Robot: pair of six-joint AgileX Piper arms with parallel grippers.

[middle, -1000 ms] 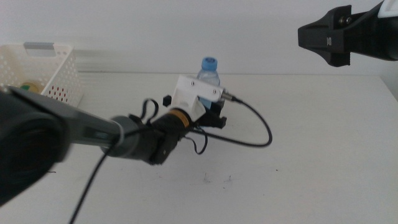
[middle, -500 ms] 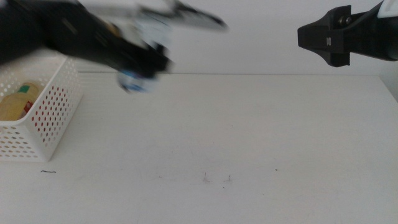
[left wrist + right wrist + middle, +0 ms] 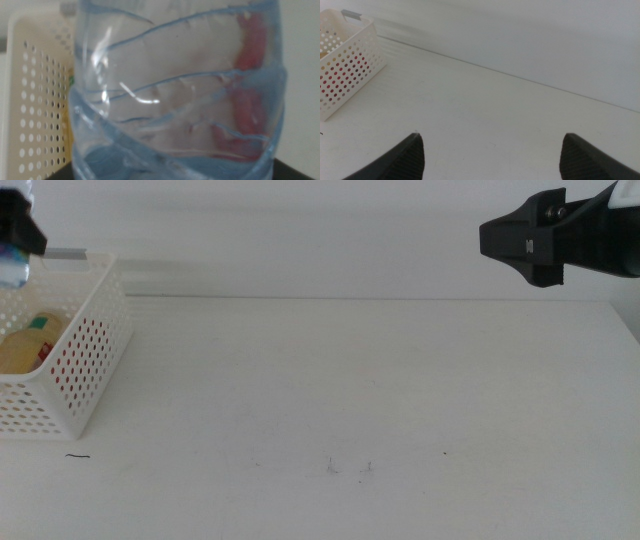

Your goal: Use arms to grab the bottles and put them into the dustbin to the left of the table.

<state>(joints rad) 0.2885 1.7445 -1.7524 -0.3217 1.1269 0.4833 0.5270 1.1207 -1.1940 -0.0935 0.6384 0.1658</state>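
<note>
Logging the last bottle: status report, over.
Left gripper over dustbin, shut on water bottle. Right gripper open, waiting above the table. Tea bottle in bin. Nothing blocking.

Bright even light, soft faint shadows, water bottle (image 3: 175,95) filling left wrist view blurred (white glints on plastic)

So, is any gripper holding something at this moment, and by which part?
The left gripper holds the water bottle over the basket; the exact part gripped cannot be told. The right gripper is open and holds nothing.
</note>
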